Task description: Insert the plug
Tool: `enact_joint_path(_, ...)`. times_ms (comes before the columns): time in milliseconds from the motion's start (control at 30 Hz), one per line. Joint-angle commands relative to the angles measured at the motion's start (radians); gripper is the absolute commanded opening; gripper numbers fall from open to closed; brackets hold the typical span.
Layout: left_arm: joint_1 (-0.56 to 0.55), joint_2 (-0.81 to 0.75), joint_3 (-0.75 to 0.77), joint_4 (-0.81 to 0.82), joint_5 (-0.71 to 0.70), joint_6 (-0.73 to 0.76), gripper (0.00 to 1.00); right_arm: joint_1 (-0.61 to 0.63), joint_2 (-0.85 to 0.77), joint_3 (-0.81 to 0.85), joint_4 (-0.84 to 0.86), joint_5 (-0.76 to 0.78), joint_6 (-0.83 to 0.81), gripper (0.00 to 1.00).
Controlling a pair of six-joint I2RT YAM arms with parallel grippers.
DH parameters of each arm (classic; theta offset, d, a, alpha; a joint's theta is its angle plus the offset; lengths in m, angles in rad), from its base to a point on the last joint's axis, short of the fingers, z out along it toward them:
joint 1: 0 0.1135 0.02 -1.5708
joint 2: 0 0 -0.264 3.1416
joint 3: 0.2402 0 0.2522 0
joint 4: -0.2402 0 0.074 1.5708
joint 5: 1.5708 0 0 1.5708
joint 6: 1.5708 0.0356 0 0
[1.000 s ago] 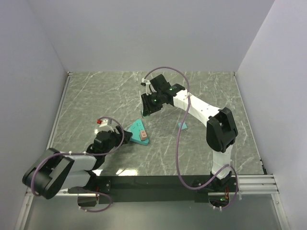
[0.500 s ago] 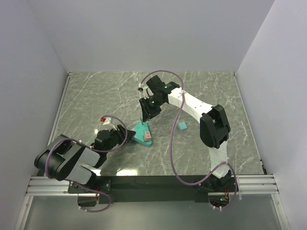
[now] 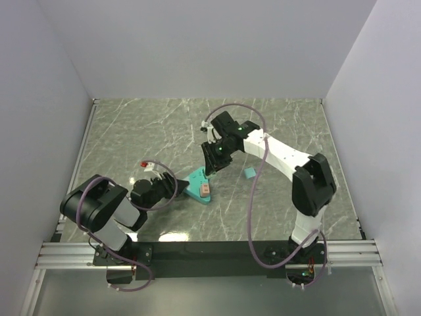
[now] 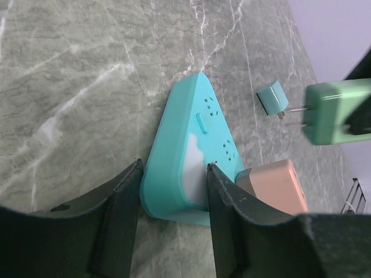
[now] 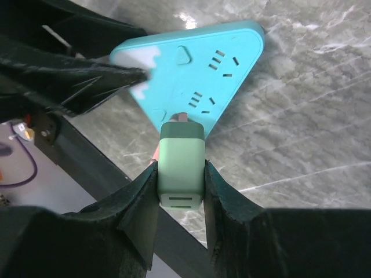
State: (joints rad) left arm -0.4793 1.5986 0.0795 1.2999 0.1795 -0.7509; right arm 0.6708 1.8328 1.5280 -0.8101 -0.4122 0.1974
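Top external view showed the table (image 3: 131,131) with the teal power strip (image 3: 196,181) lying toward its near edge, well off both side edges, so there was room all round. The left gripper (image 4: 174,174) was clamped across one corner of the strip, I'd guess to stop it sliding. The right gripper (image 5: 181,174) pinched the green plug (image 5: 181,153) just above the strip, prongs toward it, not in yet. A pink plug (image 4: 272,185) already filled one socket, and a spare adapter (image 3: 249,172) lay apart.
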Motion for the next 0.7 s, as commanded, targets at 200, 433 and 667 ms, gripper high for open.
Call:
enact_joint_path(200,-0.010,-0.120,-0.035,0.331,-0.014,0.150,0.00,0.000,-0.147,-0.127,0.193,0.004,0.054,0.00)
enact_joint_path(433,-0.102,-0.402,0.019,0.000,-0.166,0.277,0.00,0.000,-0.204,-0.190,0.276,-0.026,0.071,0.00)
enact_joint_path(667,-0.111,-0.408,0.006,-0.010,-0.176,0.294,0.00,-0.001,-0.260,-0.276,0.348,-0.034,0.085,0.00)
